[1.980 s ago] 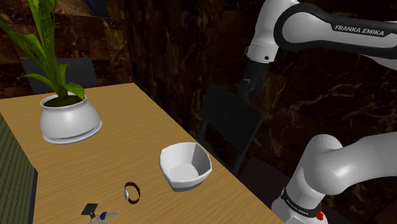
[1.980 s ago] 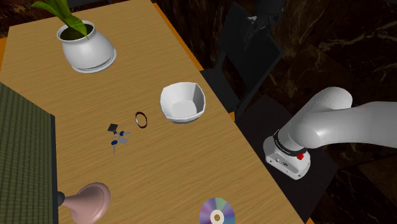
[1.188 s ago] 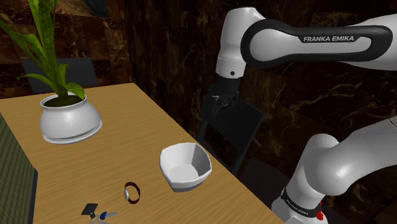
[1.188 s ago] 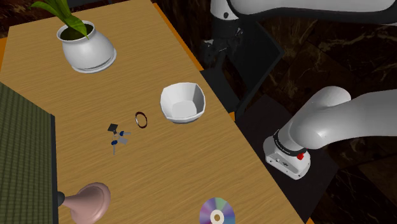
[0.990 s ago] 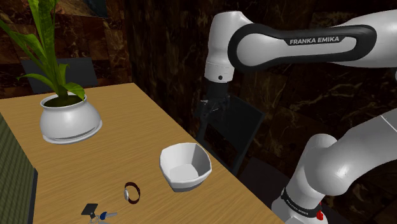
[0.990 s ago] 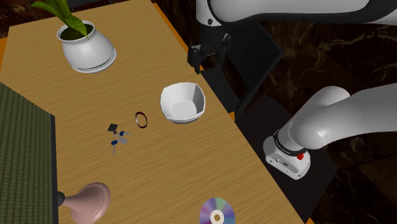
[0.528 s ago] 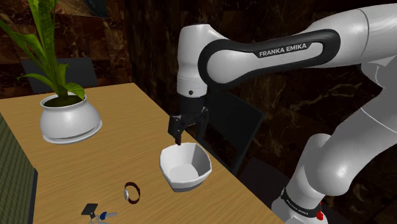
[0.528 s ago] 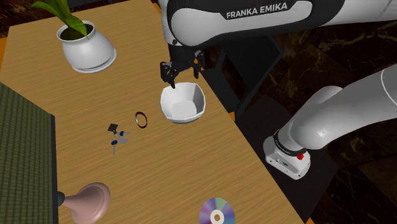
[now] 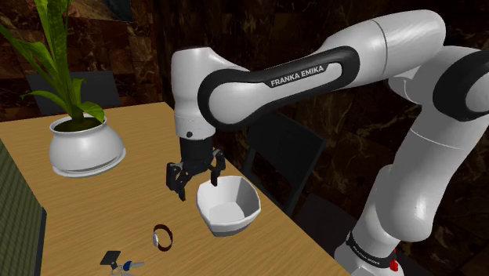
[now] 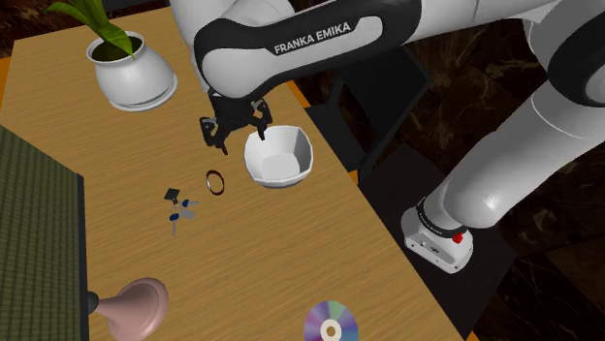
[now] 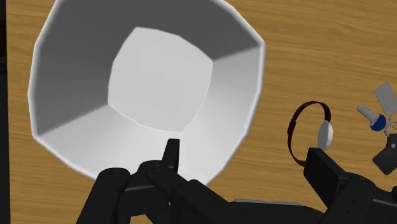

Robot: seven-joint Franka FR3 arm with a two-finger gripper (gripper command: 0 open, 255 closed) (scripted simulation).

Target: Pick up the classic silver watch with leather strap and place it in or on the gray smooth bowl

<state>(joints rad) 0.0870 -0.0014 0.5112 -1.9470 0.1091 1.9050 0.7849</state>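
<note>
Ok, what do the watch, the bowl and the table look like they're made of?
Watch: thin dark reddish-brown band, matte, probably leather; pale silvery face, likely metal.
Bowl: plain pale grey, smooth faceted walls with no texture; could be ceramic or plastic, the look leaves it open.
Table: wood, warm tan with visible grain lines, low sheen.

Potted plant (image 9: 85, 149), keys (image 10: 180, 206), disc (image 10: 330, 323), dark chair (image 9: 287, 154)

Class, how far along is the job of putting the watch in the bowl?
Done: nothing; the watch lies on the table beside the empty bowl. In hand: the gripper hovers near the bowl's rim, jaws open. Left: reach the watch, grasp, lift, place it in the bowl.
</note>
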